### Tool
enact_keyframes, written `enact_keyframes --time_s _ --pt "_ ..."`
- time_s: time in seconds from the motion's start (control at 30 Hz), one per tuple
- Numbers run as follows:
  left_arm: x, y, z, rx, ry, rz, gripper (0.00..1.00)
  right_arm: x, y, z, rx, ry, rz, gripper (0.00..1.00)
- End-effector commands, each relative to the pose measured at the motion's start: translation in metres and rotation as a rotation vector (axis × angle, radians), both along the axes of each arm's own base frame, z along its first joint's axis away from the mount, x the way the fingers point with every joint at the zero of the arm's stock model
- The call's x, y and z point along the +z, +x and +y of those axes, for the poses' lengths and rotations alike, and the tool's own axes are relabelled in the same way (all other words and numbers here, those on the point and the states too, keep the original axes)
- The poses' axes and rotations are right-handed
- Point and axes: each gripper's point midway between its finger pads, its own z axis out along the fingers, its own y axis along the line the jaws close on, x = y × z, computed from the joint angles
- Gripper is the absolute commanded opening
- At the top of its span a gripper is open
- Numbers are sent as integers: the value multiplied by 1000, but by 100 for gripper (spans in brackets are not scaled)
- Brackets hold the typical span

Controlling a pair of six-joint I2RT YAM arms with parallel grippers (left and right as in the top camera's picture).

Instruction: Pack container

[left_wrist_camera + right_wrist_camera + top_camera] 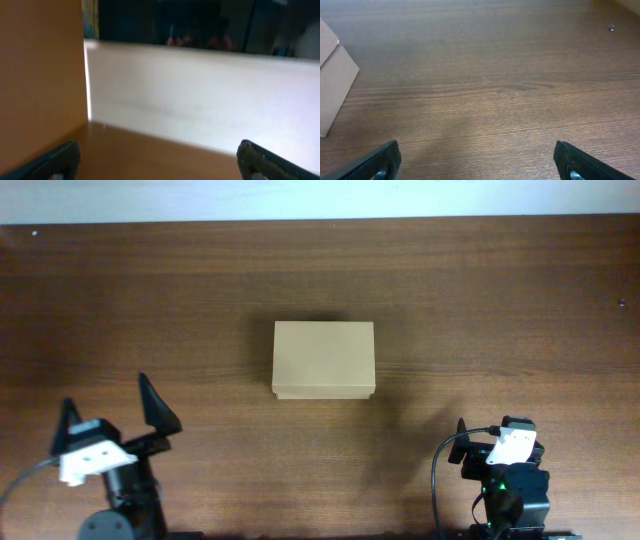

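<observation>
Box (323,358) | frame centre on desk (500,300), lid shut | left end effector (106,389) lower left, released | right end effector (476,155) lower right, released | advice: brace box, lift lid's lower edge, likely free

The small rectangular tan-brown cardboard box (323,358) looks matt and smooth, plain paperboard. Around it, the dark brown wooden table (480,290) shows fine straight grain with a faint sheen. Off the box's near-left corner, the left gripper (105,395) looks like dull black plastic.
</observation>
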Motion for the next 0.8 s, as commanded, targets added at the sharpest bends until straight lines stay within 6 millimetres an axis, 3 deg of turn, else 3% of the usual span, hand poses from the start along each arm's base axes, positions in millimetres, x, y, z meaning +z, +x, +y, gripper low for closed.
enact_keyframes --time_s 0.0,0.2,0.47,0.67,0.77 --pt "-35 1 -1 -8 5 -5 100 -1 0 -2 -11 2 -5 99" --pt "-72 14 -8 -51 -6 -16 100 -1 0 -2 -11 2 -5 99" --pt "-90 20 -11 -67 -4 18 100 -1 0 -2 -11 2 -5 99" --pt "-139 28 -12 -73 -7 149 100 -1 0 -2 -11 2 -5 99" --pt "-144 28 -13 -76 -8 171 100 -1 0 -2 -11 2 -5 99"
